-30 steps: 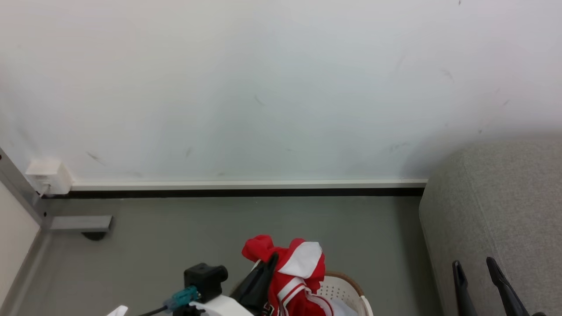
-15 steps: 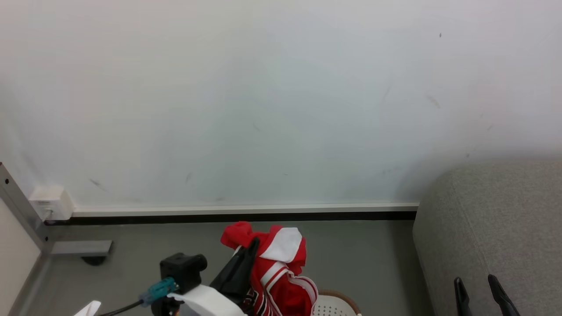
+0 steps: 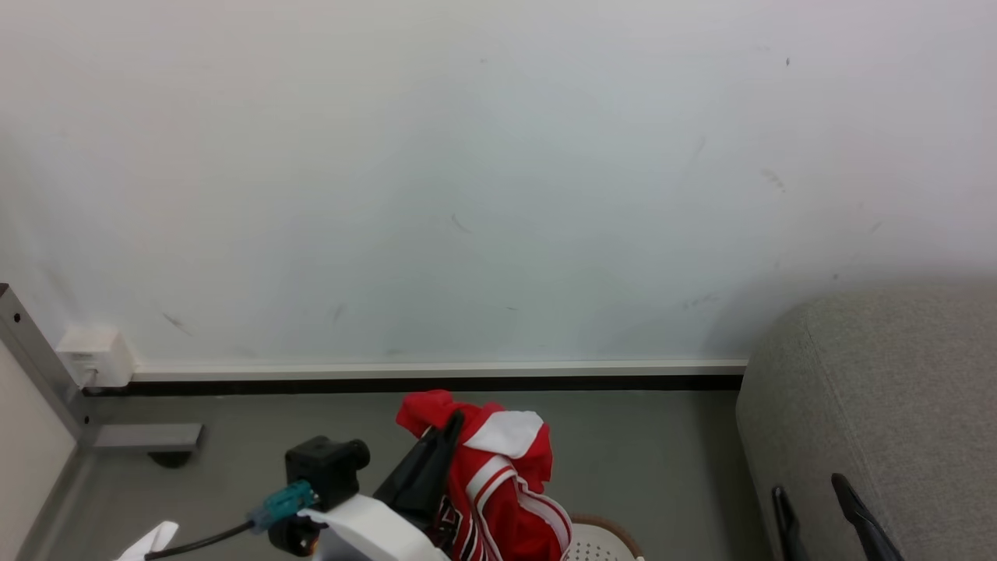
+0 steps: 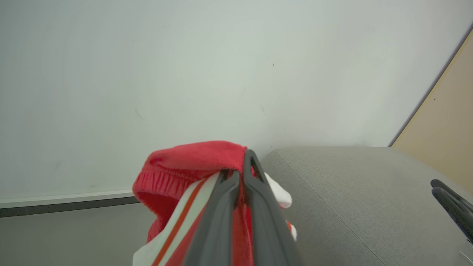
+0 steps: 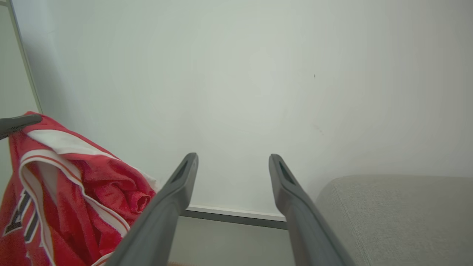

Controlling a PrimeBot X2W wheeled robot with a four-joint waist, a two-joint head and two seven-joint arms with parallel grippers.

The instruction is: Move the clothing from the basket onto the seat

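Left gripper [image 3: 452, 421] pinches the jersey [image 3: 498, 483] clear above the basket [image 3: 596, 543]; sofa [image 3: 880, 405] placement remains, right gripper [image 3: 808, 485] spread.

— What covers the arm at the bottom of the head view, left of centre?

— The left forearm [image 3: 366, 534] has a smooth, rounded white shell. A black box [image 3: 325, 466] with a short round barrel sits on it. Beside that, a teal plug [image 3: 282, 501] joins a thin black cable [image 3: 195, 543] that runs off toward the bottom left corner.

— And the grippers?

— The left gripper [image 3: 453, 425] has long, matte, dark grey fingers that taper to rounded tips. The right gripper [image 5: 232, 157], at the bottom centre of its own wrist view, is the same make. Its fingers [image 5: 166, 207] are broad at the base and slim at the end, each with a narrow slot just below the tip.
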